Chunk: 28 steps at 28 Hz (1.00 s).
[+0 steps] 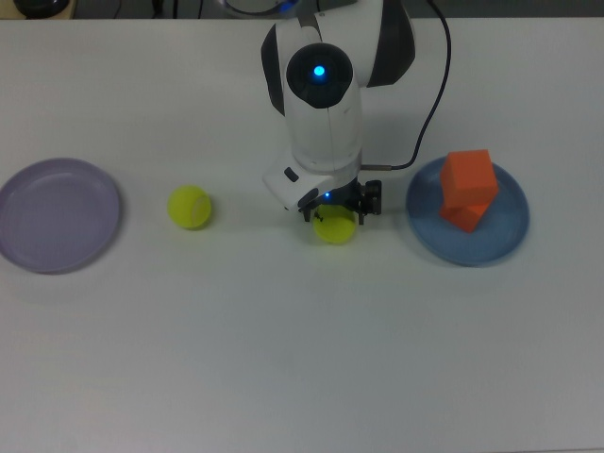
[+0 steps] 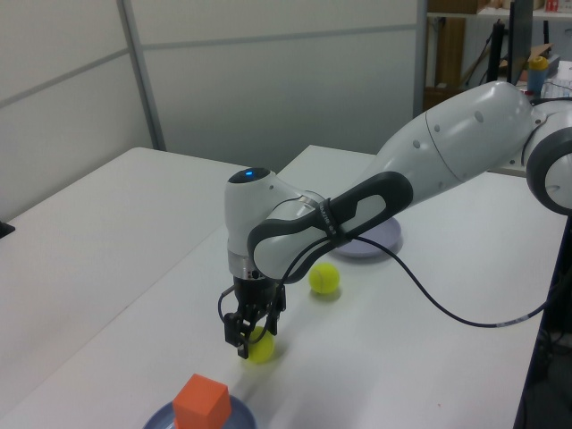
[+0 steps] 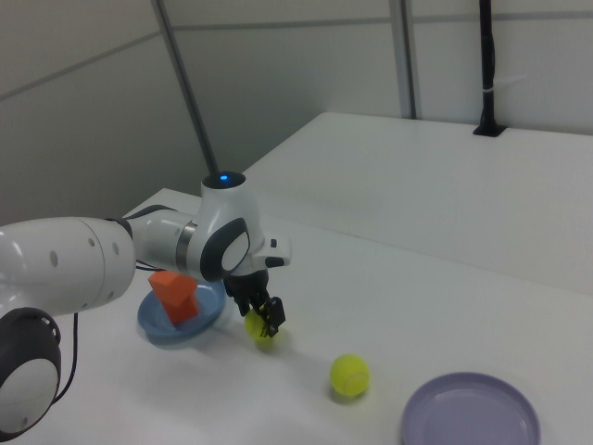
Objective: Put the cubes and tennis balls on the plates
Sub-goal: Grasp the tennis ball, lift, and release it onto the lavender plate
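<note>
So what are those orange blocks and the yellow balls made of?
The orange blocks look like matte foam or painted wood: flat colour, no shine, crisp edges; I can't tell which. The yellow balls look felt-covered, like tennis balls: a dull surface with pale seams.

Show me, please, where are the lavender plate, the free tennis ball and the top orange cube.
lavender plate [image 1: 58, 214]: top view, bare middle of its dish.
free tennis ball [image 1: 190, 207]: top view, centre of its fuzzy top.
top orange cube [image 1: 469, 176]: top view, middle of its upper face.
</note>
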{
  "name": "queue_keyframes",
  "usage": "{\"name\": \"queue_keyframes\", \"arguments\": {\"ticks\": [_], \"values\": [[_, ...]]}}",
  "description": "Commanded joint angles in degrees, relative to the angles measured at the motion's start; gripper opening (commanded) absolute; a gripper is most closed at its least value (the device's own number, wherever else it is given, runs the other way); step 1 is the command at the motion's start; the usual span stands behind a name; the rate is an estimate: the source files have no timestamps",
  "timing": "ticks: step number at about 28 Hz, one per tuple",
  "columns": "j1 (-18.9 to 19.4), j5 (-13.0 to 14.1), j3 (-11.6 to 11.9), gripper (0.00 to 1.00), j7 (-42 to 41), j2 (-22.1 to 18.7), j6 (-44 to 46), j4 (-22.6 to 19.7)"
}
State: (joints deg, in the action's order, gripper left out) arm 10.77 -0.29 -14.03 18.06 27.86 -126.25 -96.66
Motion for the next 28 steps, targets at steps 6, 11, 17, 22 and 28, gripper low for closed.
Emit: {"name": "queue_keyframes", "arguments": {"ticks": [6, 11, 17, 22, 28], "values": [[-1.1, 1.17, 0.23, 0.0, -1.19, -1.31, -0.75, 0.33], [-4.52, 1.35, 0.23, 0.0, -1.8, -5.01, -0.31, 0.33], [-12.86, 1.61, 0.23, 0.0, -5.05, -8.35, 2.41, 1.99], [-18.23, 1.52, 0.32, 0.0, -7.34, -8.35, 2.41, 2.44], [-26.4, 1.35, 0.32, 0.0, -11.29, -7.91, 2.24, 2.35]]}}
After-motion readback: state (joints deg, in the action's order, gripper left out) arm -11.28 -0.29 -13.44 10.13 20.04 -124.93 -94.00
